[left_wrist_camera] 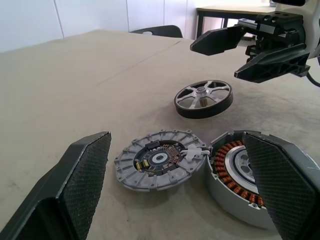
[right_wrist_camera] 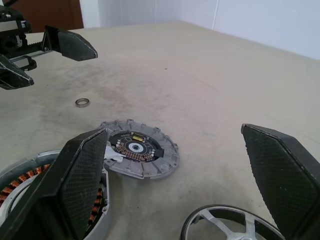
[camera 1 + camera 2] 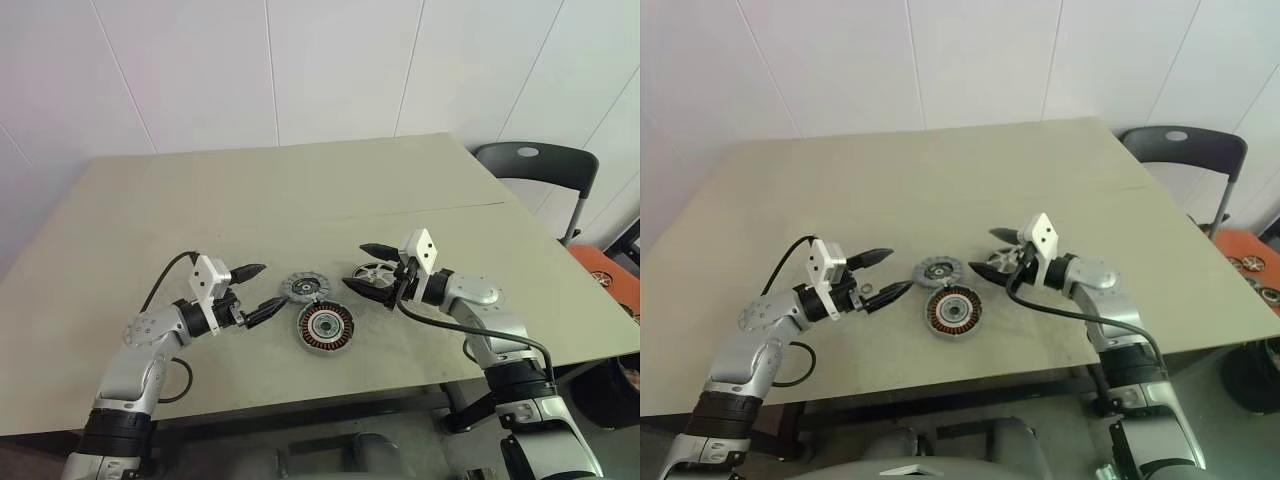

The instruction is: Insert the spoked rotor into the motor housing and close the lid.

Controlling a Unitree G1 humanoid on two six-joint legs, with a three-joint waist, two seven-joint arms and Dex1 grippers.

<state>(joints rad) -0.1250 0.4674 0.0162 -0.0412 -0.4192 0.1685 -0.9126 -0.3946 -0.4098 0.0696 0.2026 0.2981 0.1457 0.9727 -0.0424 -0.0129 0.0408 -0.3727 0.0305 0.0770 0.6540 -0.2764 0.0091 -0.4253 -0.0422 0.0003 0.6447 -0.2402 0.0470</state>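
- Progress: nothing assembled yet. All 3 parts lie apart on the table (image 3: 150,250); inserting the rotor and closing the lid are both still to do.
- Motor housing (image 3: 323,328): sits open, copper windings and silver hub exposed, nothing inside it. It lies between the 2 grippers, a little nearer the robot than either set of fingertips.
- Lid (image 3: 303,287): flat on the table with its circuit-board face up, edge touching or just beside the housing, just past the left gripper's (image 3: 259,291) fingertips.
- Spoked rotor (image 1: 203,98): resting on the table, not held, directly under the right gripper (image 3: 368,266), between its 2 fingers as seen from the right wrist.
- Left gripper: fingers spread wide, holding nothing, aimed at lid and housing.
- Right gripper: fingers spread wide, empty, poised above the rotor; my read is that the left gripper's grasp on the small metal ring comes next.
- Small metal ring (image 2: 82,102): loose on the table near the left fingers.
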